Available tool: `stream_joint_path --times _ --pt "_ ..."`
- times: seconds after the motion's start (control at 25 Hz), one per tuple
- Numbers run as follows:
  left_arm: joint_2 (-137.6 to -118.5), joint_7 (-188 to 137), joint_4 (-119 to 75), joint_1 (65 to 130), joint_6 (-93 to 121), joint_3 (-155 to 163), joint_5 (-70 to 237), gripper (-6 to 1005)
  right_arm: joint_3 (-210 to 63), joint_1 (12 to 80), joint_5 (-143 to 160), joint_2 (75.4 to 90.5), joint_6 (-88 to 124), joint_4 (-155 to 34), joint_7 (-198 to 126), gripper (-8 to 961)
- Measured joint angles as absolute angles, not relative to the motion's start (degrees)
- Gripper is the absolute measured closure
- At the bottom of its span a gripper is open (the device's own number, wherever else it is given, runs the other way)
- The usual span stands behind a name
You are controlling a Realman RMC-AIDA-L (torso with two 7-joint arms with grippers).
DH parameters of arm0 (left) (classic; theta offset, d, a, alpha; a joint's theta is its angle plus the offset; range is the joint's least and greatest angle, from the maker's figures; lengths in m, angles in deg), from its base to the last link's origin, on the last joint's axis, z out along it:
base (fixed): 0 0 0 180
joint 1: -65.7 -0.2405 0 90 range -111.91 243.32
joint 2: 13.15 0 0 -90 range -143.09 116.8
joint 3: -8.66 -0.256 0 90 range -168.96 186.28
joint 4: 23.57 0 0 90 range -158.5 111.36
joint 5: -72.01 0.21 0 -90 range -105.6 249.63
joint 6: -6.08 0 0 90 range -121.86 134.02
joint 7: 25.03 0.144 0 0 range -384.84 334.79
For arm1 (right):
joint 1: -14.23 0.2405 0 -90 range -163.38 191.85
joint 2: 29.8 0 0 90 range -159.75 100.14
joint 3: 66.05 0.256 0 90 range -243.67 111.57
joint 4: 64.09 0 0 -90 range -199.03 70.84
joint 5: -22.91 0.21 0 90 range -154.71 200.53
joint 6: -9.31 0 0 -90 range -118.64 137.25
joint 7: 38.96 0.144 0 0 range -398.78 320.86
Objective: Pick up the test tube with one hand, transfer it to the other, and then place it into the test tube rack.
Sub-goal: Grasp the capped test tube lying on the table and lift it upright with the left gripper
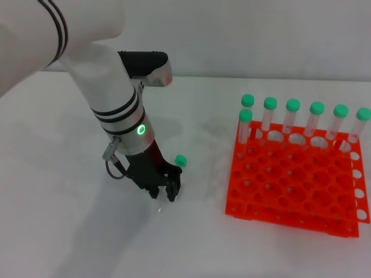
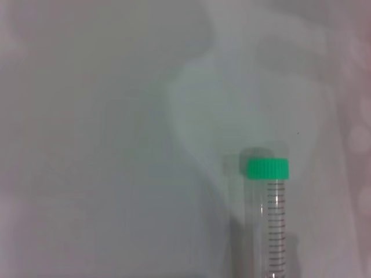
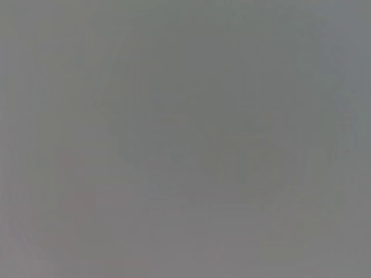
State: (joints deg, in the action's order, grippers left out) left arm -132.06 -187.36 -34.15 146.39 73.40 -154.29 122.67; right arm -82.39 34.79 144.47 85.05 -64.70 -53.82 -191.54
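The test tube lies on the white table, its green cap (image 1: 181, 160) poking out just beyond my left gripper. In the left wrist view the tube (image 2: 272, 220) shows close up, with its cap and clear graduated body. My left gripper (image 1: 164, 190), on the arm with the green glowing ring, is down at the table with its black fingers apart, straddling the tube's body. The tube's tip shows just below the fingers. The orange test tube rack (image 1: 293, 185) stands to the right. My right gripper is out of view; the right wrist view shows only plain grey.
Several green-capped tubes (image 1: 293, 119) stand upright along the rack's back row, and one more stands at its back left corner (image 1: 245, 124). White table surface lies between the gripper and the rack.
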Motion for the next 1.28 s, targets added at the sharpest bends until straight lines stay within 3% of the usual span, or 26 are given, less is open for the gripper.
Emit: stream_joint_path --times 0.28,0.68,1.0,1.28 --pt "-132.06 -187.22 -33.51 146.18 73.40 -154.29 123.49 637 -82.39 34.91 144.51 85.05 -64.70 -53.72 -191.54 85" --pt "-131.99 -184.57 -33.49 146.09 72.10 -154.29 123.70 689 -82.39 34.85 144.80 84.98 -64.98 -53.60 -191.54 85" --pt "-131.97 -183.42 -33.60 146.11 70.52 -154.29 123.22 808 -82.40 34.81 144.95 85.02 -64.99 -53.60 -191.54 85" --pt "-131.57 -176.84 -36.44 146.08 63.98 -154.29 116.36 801 -82.33 35.04 145.05 85.15 -64.87 -53.62 -191.52 85"
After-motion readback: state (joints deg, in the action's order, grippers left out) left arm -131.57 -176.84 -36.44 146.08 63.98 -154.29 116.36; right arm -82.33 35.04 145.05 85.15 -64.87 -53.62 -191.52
